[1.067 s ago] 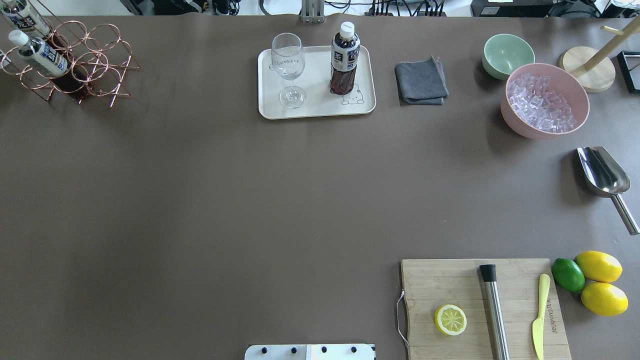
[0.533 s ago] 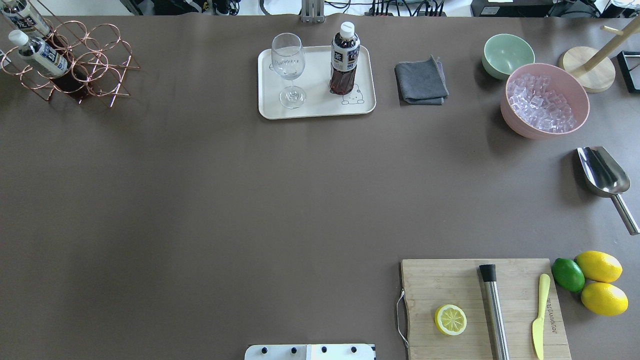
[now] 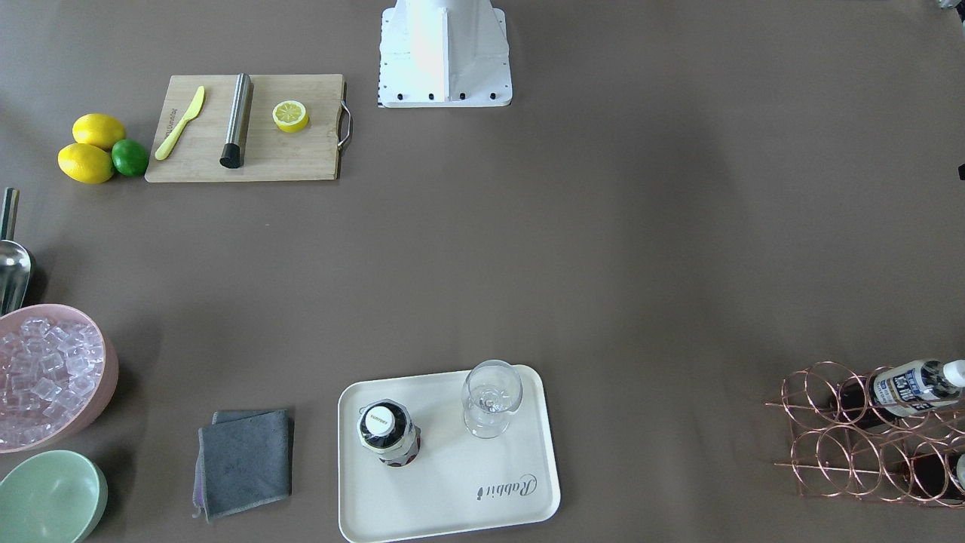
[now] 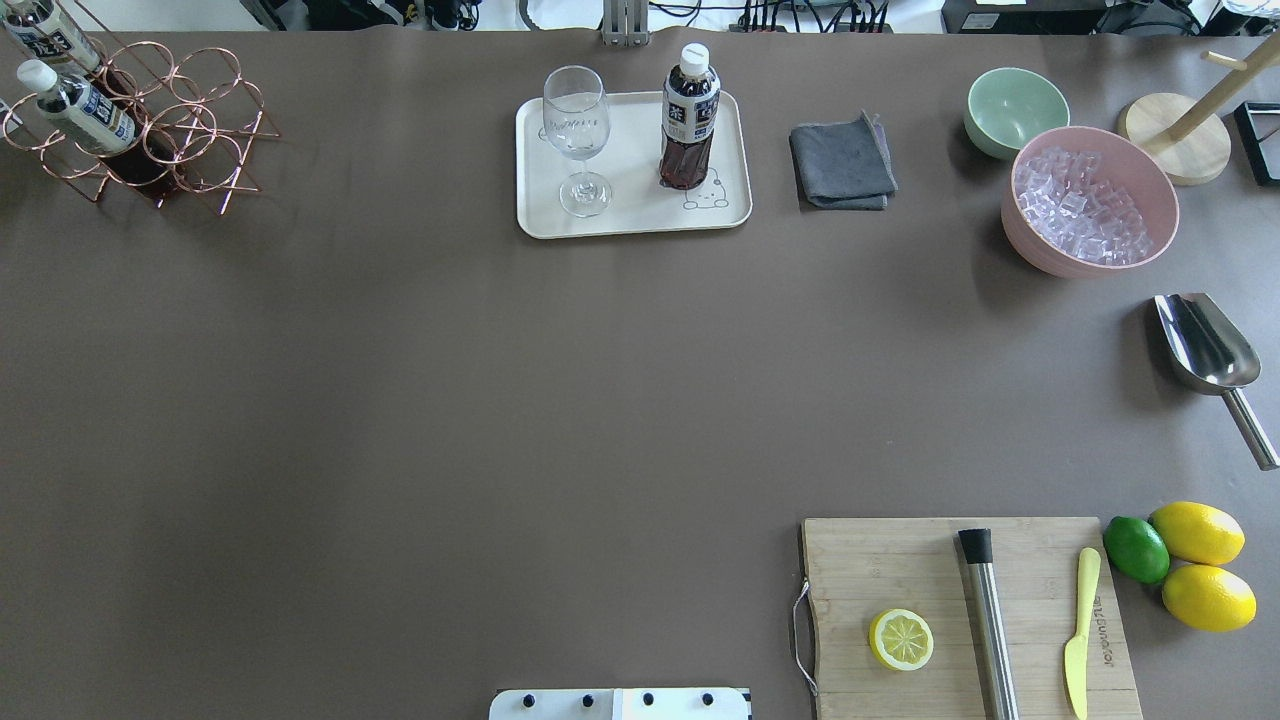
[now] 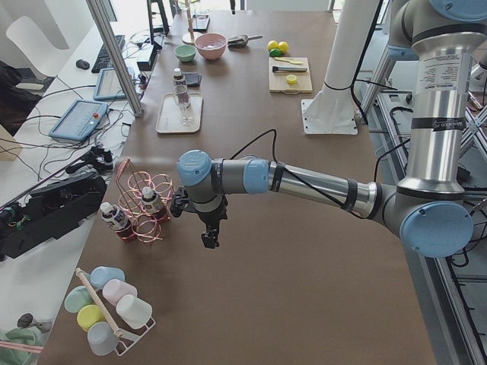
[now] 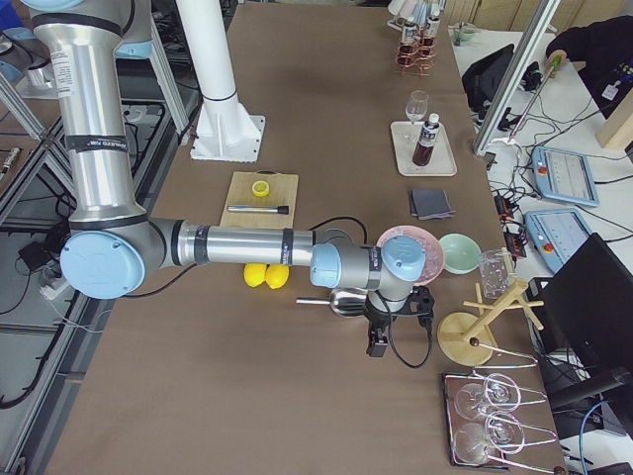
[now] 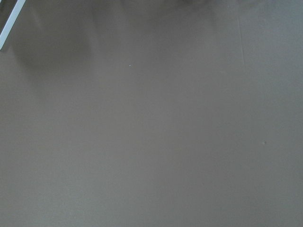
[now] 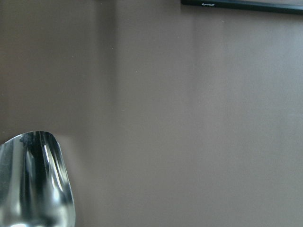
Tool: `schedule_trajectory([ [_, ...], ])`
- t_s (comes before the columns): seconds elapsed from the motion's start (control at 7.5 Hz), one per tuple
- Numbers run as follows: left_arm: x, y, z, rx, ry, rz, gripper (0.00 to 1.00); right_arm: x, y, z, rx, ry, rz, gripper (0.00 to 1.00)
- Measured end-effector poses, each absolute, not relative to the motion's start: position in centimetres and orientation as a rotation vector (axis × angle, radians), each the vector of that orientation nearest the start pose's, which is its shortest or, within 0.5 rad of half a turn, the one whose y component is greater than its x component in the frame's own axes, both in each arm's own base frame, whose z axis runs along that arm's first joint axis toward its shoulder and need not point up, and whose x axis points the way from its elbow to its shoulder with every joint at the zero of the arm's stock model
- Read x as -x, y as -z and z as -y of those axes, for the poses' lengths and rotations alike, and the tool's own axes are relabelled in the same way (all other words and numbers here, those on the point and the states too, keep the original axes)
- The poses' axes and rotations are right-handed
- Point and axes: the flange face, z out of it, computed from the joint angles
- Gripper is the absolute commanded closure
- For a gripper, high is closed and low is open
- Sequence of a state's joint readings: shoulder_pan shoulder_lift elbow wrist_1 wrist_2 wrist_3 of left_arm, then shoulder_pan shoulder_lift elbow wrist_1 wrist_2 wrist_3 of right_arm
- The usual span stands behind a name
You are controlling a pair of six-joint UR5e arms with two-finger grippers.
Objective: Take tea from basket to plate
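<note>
Silver arms [image 5: 319, 182], blue joint caps [image 5: 194, 167], black cables [image 5: 259, 134]

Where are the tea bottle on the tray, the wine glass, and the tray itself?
tea bottle [image 4: 690, 112]: overhead view, on its white label.
wine glass [image 4: 576, 112]: overhead view, on its bowl.
tray [image 4: 640, 210]: overhead view, on the bare cream surface between glass and bottle.

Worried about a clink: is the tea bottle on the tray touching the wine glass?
Apart. The overhead view shows bare tray between the tea bottle and the wine glass.
</note>
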State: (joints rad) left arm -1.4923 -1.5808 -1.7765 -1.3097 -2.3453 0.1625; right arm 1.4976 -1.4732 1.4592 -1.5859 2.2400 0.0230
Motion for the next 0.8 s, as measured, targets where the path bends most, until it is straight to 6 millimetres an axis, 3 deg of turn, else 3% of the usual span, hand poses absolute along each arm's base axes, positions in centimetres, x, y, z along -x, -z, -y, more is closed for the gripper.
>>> schedule_trajectory([
  [0.8,1.3,-56.3,49.6,-0.006,-0.244,-0.775,0.01,-3.2,-69.0,53.5,0.035,0.043,0.675,0.00],
])
